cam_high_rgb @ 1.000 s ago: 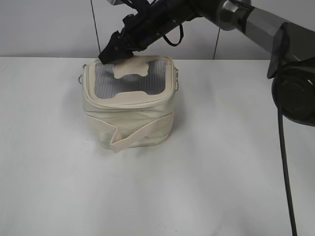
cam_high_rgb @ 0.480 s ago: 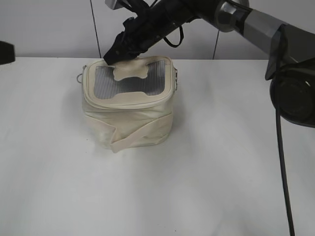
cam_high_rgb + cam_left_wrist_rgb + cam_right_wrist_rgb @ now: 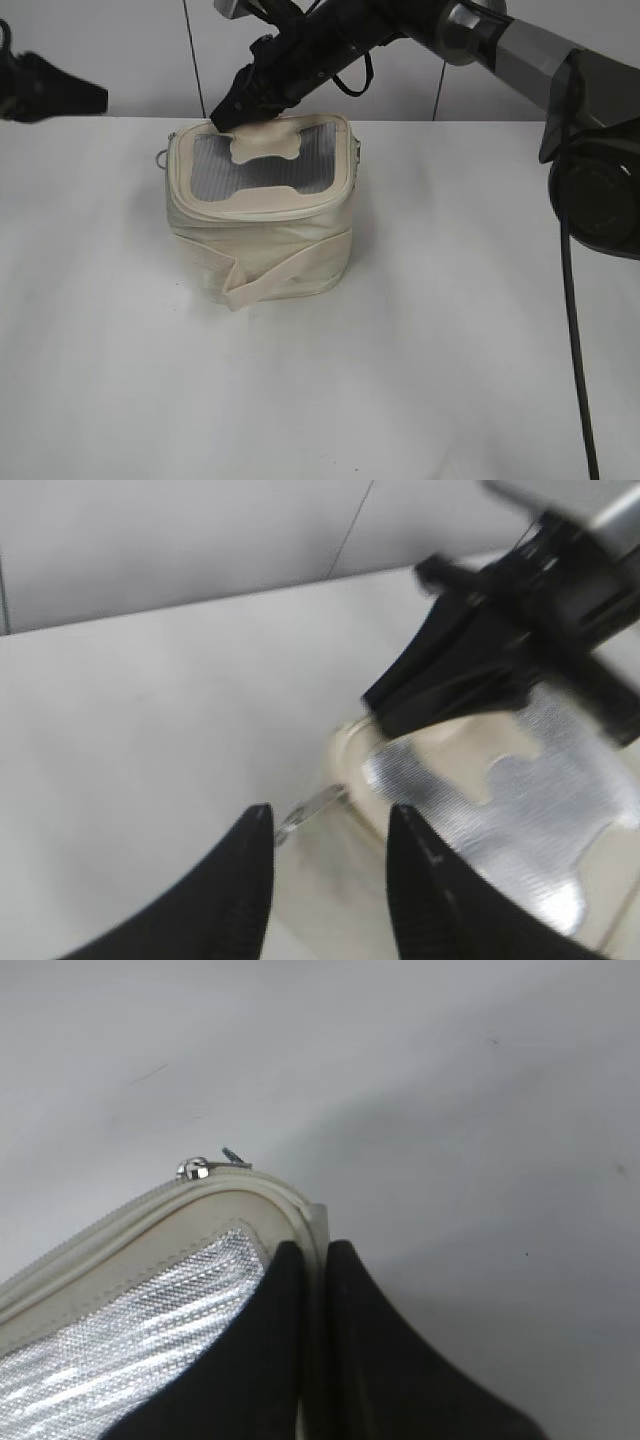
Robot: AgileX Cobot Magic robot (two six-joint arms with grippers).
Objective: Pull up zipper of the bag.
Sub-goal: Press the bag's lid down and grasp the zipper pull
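The right hand (image 3: pixel 308 1260) pinches the bag (image 3: pixel 262 225) rim; the left hand (image 3: pixel 325 825) is open, near the zipper pull (image 3: pixel 310 808), not yet grasped.

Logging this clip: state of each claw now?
Left claw: open, holding nothing.
Right claw: closed on the bag lid's rim.

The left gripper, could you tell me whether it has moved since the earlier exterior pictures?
Yes. The left gripper has come in from the left edge of the exterior view toward the bag, which sits where it was.
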